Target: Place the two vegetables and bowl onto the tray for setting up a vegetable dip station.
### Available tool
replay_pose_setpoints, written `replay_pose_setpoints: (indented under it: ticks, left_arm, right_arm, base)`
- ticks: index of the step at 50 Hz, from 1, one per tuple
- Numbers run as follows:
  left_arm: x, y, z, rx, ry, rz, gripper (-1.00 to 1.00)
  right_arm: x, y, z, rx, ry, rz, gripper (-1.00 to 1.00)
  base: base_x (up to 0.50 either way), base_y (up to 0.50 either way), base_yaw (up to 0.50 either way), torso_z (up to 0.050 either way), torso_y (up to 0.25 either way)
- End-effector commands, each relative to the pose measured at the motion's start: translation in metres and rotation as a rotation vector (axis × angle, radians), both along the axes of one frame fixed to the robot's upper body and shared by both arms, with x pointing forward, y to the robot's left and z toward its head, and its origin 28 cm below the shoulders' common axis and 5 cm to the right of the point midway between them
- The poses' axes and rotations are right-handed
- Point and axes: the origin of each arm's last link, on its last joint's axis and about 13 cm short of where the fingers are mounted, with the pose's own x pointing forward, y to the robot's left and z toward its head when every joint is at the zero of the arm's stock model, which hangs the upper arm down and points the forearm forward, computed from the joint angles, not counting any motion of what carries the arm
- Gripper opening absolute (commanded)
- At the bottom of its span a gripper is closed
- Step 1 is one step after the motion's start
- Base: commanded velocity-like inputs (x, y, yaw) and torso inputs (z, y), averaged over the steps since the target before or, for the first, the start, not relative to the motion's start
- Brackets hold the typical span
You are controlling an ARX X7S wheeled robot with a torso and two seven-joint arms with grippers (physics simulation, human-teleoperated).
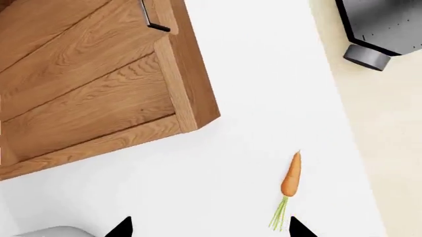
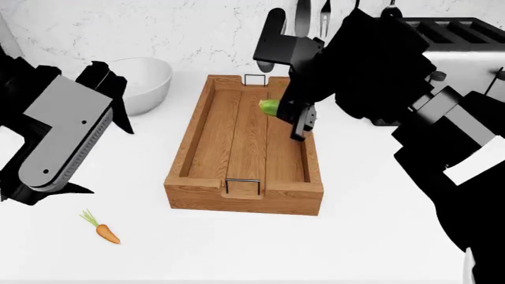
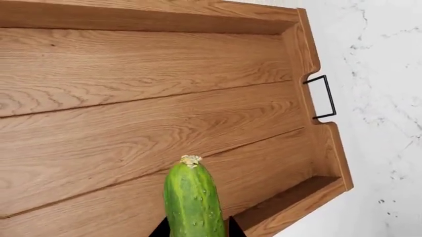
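Observation:
My right gripper [image 3: 196,230] is shut on the green cucumber [image 3: 192,196], holding it above the far part of the wooden tray [image 3: 118,98]. In the head view the cucumber [image 2: 269,107] pokes out of the right gripper [image 2: 298,118] over the tray [image 2: 236,142]. The small orange carrot [image 2: 106,232] lies on the white counter near the front left, clear of the tray. In the left wrist view the carrot [image 1: 291,175] lies just off one finger of my open left gripper [image 1: 211,228], which holds nothing. The white bowl [image 2: 146,80] stands left of the tray's far end.
A metal stove [image 2: 453,35] stands at the back right and utensils [image 2: 325,8] hang on the marble wall. The left wrist view shows a tray corner [image 1: 191,98], the counter's edge and the robot's base [image 1: 379,29] beyond it.

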Motion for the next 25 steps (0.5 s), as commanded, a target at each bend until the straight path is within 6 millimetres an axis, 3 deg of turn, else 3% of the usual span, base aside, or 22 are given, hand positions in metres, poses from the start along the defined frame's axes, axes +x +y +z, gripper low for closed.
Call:
replay_pose_setpoints:
  ticks: [1, 12, 25]
  left_arm:
    - [-0.005, -0.001, -0.028, 0.011, 0.196, -0.071, 1.00]
    - [0.003, 0.004, -0.054, -0.082, 0.256, -0.025, 1.00]
    - [-0.004, -0.002, -0.086, -0.114, 0.341, -0.031, 1.00]
  right_arm:
    - [-0.002, 0.001, 0.000, 0.007, -0.011, -0.007, -1.00]
    - [-0.003, 0.006, 0.003, -0.004, -0.017, 0.005, -1.00]
    - [-0.004, 0.005, 0.001, 0.003, -0.019, 0.008, -1.00]
  base:
    - [0.00, 0.00, 0.00, 0.000, 0.000]
    - [0.00, 0.00, 0.00, 0.000, 0.000]
    - [0.00, 0.00, 0.00, 0.000, 0.000]
